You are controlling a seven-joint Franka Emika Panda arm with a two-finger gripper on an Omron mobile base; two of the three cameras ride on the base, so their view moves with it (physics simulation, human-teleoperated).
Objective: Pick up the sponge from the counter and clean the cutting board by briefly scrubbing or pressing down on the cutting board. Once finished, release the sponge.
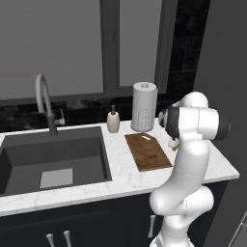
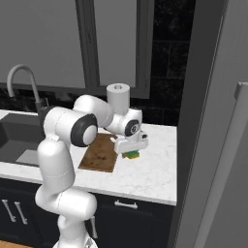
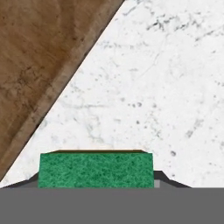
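Fingers (image 2: 131,153): mine, down low over the table just right of the cutting board; the sponge sits between them. From the right base view they look clenched on the sponge, with the block just clear of the stone or barely on it; I cannot tell which.
Sponge (image 3: 95,169): green top facing my hand camera, a thin yellow edge along its far side. In the right base view it shows green over yellow (image 2: 131,155) under my hand.
Cutting board (image 1: 147,151): brown wood, flat on the table, handle hole at the far end near the paper towel roll. In my hand view its edge runs diagonally across the upper left (image 3: 39,57); the sponge is beside it, not on it.
Table (image 2: 155,169): white veined marble, with a dark sink (image 1: 53,159) to the left.
Back row: paper towel roll (image 1: 144,106) upright, soap bottle (image 1: 113,120) beside it, faucet (image 1: 44,99) behind the sink.
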